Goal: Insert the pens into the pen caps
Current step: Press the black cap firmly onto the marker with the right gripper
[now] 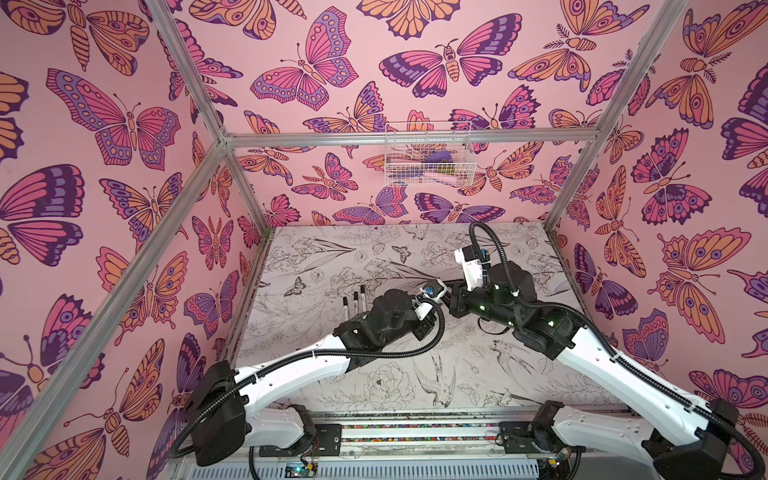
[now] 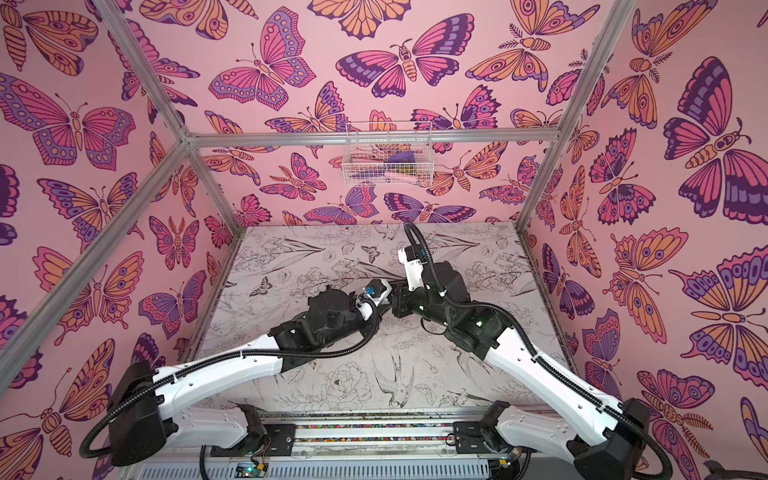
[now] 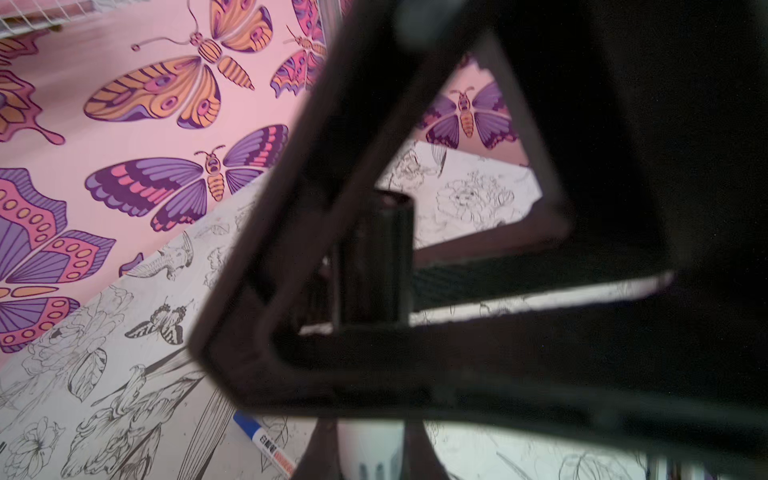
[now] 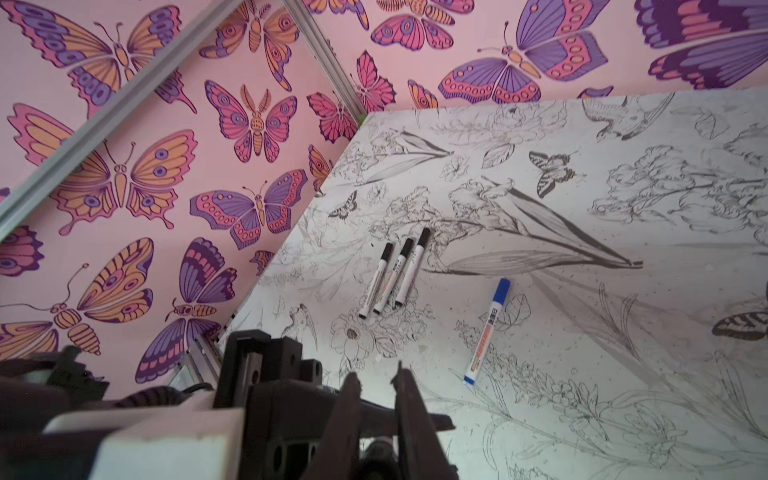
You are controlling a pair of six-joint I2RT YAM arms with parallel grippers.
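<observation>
Pens: four lie capped on the table (image 4: 602, 415). Three black-capped pens (image 4: 392, 276) sit side by side, and the blue-capped pen (image 4: 486, 330) lies apart from them. The last one is in hand above mid-table, where both my arms meet in both top views.

My left gripper (image 3: 368, 432) is clamped on the fifth pen (image 3: 370, 457); only a bit of white barrel shows between its fingers. My right gripper (image 4: 376, 372) is closed down too. I read the dark stub between its fingers as the black cap (image 3: 374, 257), which the left wrist view shows in line with the barrel. The joint between cap and barrel is behind a finger bar, so I can't tell whether the tip is out, part in or fully seated.

Step in hand, as I judge it: mate and seat. To do it well:
- put both axes on one line; any tilt jams the tip on the cap's rim
- push straight along the barrel, no twisting
- grip firmly on both sides; a slim barrel can slide back through the pads instead of going in
- release neither side until no gap shows at the cap's mouth
- then lay it beside the black ones, clear of the blue.
</observation>
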